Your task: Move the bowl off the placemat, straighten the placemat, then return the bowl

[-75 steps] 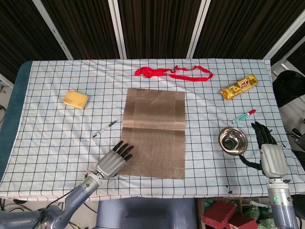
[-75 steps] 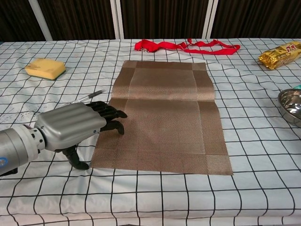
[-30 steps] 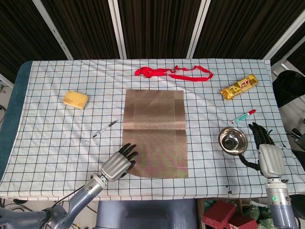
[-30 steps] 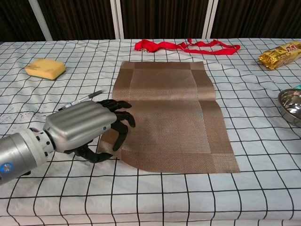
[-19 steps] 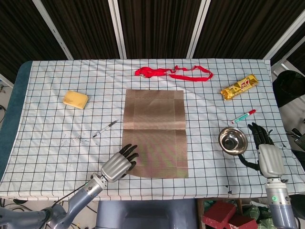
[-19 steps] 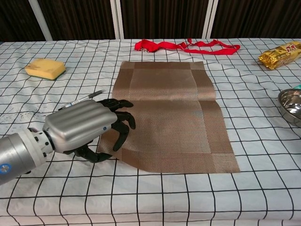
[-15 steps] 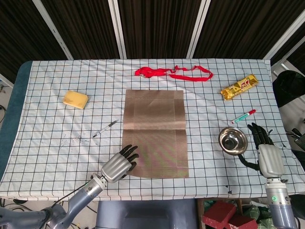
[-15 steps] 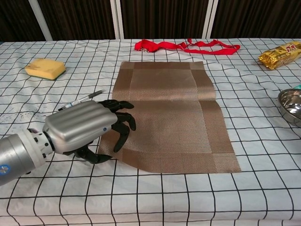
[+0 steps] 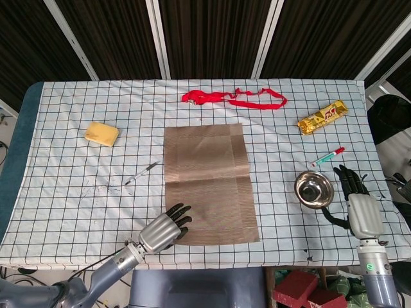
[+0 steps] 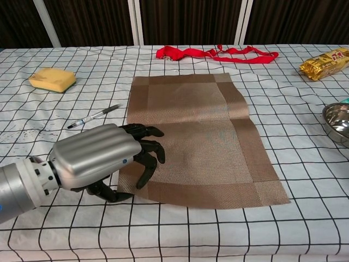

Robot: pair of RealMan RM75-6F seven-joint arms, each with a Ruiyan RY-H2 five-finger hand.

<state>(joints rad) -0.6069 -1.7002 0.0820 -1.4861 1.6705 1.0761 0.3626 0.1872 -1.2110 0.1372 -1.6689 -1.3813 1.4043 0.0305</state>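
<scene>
The brown woven placemat lies mid-table, its long side running away from me and slightly askew; in the chest view the placemat fills the centre. My left hand grips its near left corner, fingers curled on top and the thumb tucked below, so the corner itself is hidden. The steel bowl stands on the cloth right of the mat, and the bowl is cut by the chest view's right edge. My right hand hovers just right of it, fingers spread, holding nothing.
A red strap lies beyond the mat. A yellow sponge and a pen are to the left. A gold snack packet and a red-green marker lie at the right, behind the bowl. The table's near edge is close to my left hand.
My left hand has drawn back toward the near edge, dragging the placemat with it; the mat has slid nearer and turned a little. The bowl and right hand have not moved.
</scene>
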